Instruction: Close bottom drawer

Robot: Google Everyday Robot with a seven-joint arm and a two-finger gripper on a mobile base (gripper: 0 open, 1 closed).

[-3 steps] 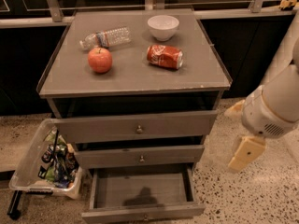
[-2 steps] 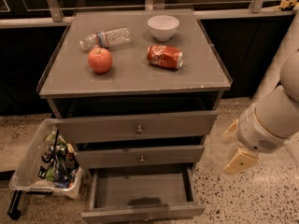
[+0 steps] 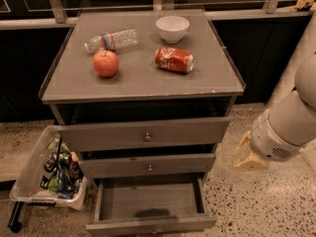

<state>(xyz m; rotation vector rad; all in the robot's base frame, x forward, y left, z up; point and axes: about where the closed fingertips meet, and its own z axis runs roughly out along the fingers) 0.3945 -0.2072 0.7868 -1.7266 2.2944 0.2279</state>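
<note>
Bottom drawer stands pulled out at the foot of the cabinet; gripper hangs off to its right.

Obs.: the gripper, a tan piece at the end of the pale arm, is level with the middle drawer, apart from the cabinet and above the speckled floor; open or closed: cannot tell. Nothing lies between it and the drawer front. Drawers: 3, each with 1 round knob; the top drawer and the middle one also sit forward of the frame, and the lowest reaches furthest out, its bare wooden bottom showing a dark patch. On top: 1 apple, 1 red can on its side, 1 white bowl upright, 1 clear bottle lying down. A clear plastic bin just left of the drawers holds packets, too jumbled to count.
</note>
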